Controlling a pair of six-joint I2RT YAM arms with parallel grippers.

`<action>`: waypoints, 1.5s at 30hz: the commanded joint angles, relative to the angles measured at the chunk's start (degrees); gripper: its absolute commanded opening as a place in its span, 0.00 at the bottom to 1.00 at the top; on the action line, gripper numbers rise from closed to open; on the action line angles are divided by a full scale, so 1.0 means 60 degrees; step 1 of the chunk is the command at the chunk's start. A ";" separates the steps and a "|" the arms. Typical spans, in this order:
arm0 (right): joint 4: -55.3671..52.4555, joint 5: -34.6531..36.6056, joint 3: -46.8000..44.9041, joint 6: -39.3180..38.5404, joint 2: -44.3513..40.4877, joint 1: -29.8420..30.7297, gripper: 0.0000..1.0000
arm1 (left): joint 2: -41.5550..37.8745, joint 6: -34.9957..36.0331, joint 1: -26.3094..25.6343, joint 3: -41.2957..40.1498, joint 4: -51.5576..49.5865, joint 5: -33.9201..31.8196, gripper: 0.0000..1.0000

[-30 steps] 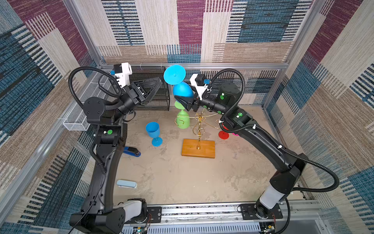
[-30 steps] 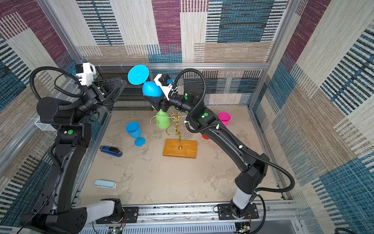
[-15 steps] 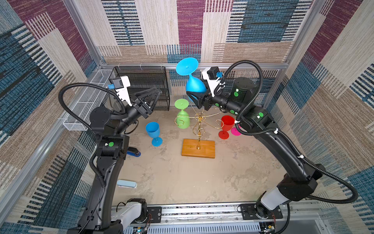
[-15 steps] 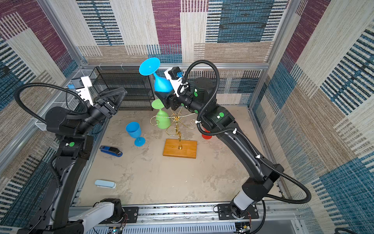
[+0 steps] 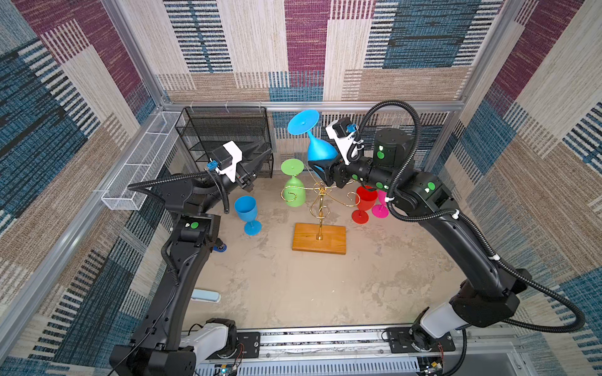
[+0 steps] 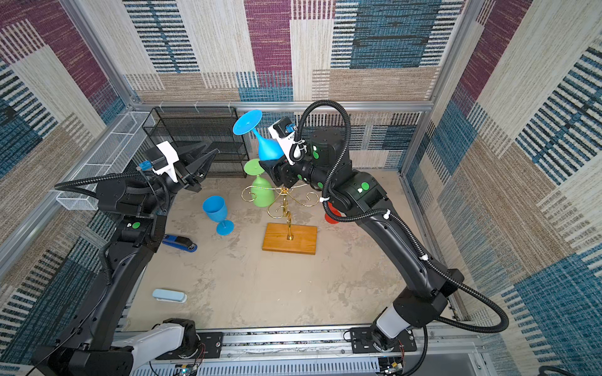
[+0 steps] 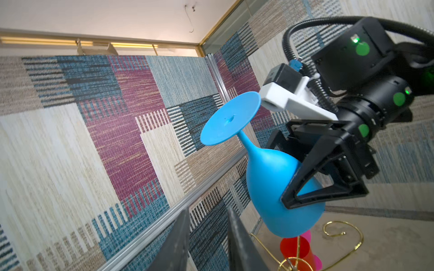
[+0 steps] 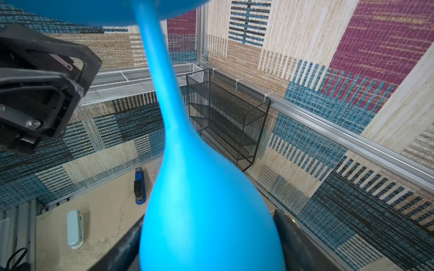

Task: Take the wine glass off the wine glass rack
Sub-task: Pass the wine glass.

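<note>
The blue wine glass hangs upside down just above the top of the gold rack. Its foot tips up toward the back wall, and it looks free of the hooks. The right claw is clamped wide around its bowl. The left claw, close by and aimed at the glass, is slightly parted and empty.

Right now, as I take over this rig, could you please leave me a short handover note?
Right hand: shut on the blue wine glass by its bowl, foot up, held above the wine glass rack.
Left hand: open, empty, raised near the black mesh shelf.
Done: the blue wine glass looks clear of the rack's arms.
Left: set it down on the table; the green glass hangs on the rack, foot up.
</note>
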 commanded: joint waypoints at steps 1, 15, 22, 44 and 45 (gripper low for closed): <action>-0.0190 -0.0148 0.0083 0.0052 0.0082 0.0120 0.26 | 0.0113 0.1941 -0.0059 -0.0016 0.0553 0.0458 0.31; -0.0619 -0.0171 0.0543 0.0033 0.0732 0.0856 0.25 | 0.0238 0.2595 -0.0287 -0.0082 0.1024 -0.0112 0.35; -0.0689 -0.0431 0.0588 0.0130 0.0845 0.1016 0.24 | 0.0181 0.3013 -0.0303 -0.0348 0.1043 -0.0407 0.35; -0.0303 -0.0579 -0.0014 0.0367 0.0359 0.1045 0.89 | -0.0427 0.3145 -0.0287 -0.0777 0.0999 -0.1590 0.00; -0.0095 -0.0569 -0.0203 0.0398 0.0185 0.1049 0.93 | -0.0471 0.3093 -0.0287 -0.0787 0.0999 -0.1724 0.00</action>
